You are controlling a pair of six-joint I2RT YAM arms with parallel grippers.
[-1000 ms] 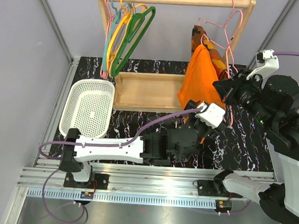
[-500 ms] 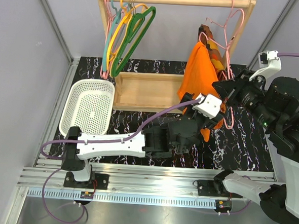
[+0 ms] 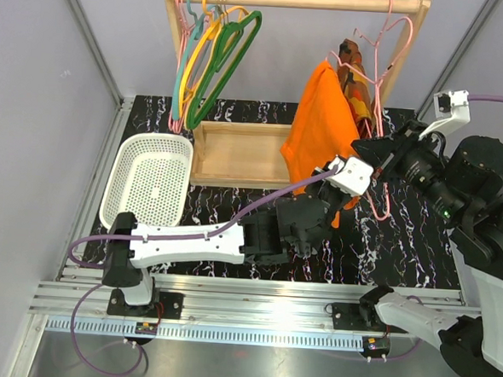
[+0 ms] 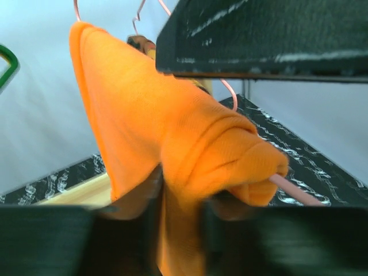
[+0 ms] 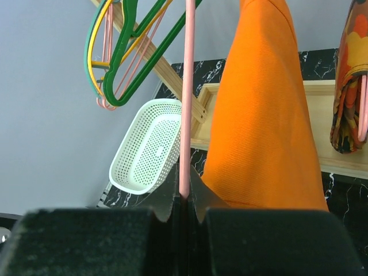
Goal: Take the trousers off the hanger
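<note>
Trousers (image 3: 319, 129) swung left | right gripper (image 5: 185, 201) pinching hanger (image 5: 186, 98): wrist view only

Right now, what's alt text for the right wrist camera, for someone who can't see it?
The right end effector is shut on the thin pink hanger, whose wire rises straight up the frame. The orange trousers hang just right of it, with a white basket lower down on the left.
</note>
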